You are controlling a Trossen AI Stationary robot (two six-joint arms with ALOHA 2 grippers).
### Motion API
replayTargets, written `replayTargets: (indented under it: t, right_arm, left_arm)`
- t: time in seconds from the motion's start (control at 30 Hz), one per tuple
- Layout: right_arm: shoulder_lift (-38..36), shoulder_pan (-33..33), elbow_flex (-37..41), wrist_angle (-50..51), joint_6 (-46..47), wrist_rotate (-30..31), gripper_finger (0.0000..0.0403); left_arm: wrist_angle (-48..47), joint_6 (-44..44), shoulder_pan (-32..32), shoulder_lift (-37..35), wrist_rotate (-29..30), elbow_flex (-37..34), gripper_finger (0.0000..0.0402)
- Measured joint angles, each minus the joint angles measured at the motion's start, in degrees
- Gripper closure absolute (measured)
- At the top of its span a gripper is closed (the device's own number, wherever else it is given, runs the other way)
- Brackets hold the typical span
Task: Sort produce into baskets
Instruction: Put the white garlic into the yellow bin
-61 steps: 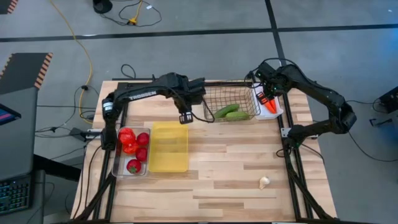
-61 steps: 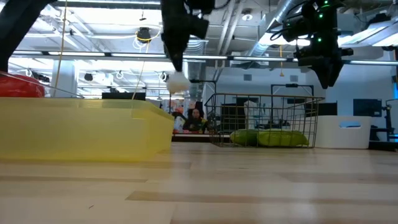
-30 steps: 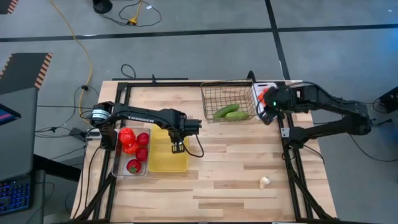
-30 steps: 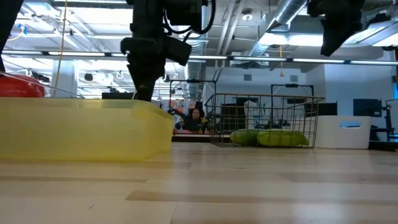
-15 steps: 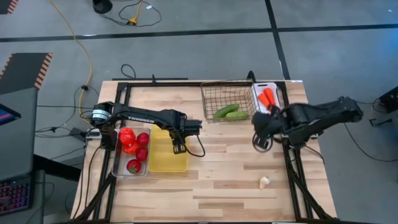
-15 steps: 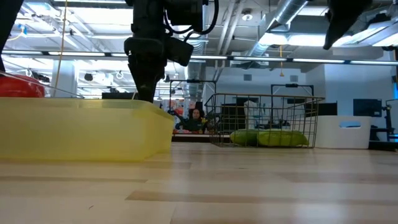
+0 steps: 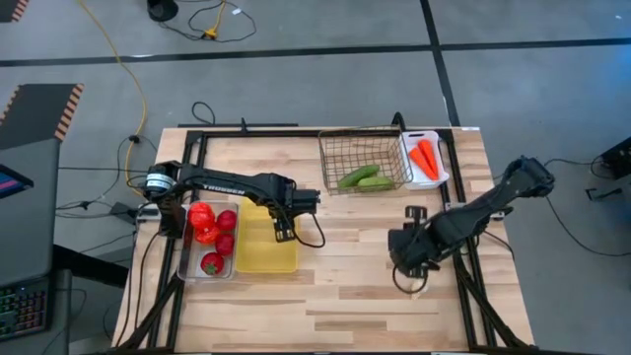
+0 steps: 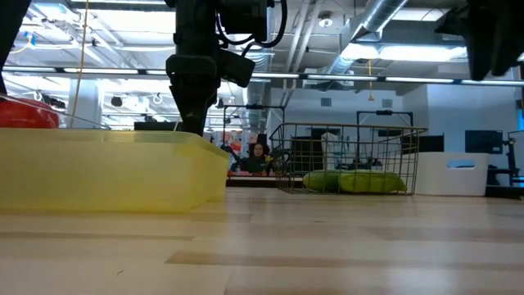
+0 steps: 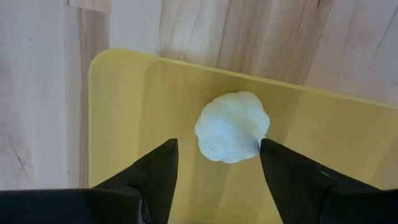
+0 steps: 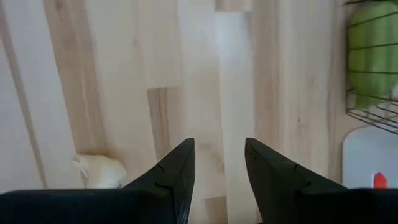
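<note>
Wooden plank table (image 7: 355, 266), yellow tray (image 7: 266, 234) under spread left pincer (image 9: 217, 168), right pincer (image 10: 217, 163) parted, industrial ceiling behind

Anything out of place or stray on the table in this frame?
One white garlic piece lies loose on the bare table, outside every container, beside the right gripper. Otherwise all is sorted: tomatoes, cucumbers, carrots, and another garlic in the yellow tray.

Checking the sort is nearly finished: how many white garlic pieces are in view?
2. One garlic piece lies in the yellow tray; the other lies on the bare table.
</note>
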State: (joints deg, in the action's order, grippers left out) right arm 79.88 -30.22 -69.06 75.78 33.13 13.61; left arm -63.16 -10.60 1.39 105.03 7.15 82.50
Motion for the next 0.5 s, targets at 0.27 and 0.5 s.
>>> replayTargets:
  t: [0.27,0.5]
  right_arm:
    - [7.53,-3.76,0.00,0.04,-0.03,-0.47,0.0234]
    - [13.41,-3.80,0.00,2.04,-0.23,-4.31,0.0232]
  left_arm:
    - [-0.04,0.01,0.00,0.02,-0.01,0.00,0.0187]
    - [-0.07,-1.92,0.00,0.03,-0.04,0.00,0.0187]
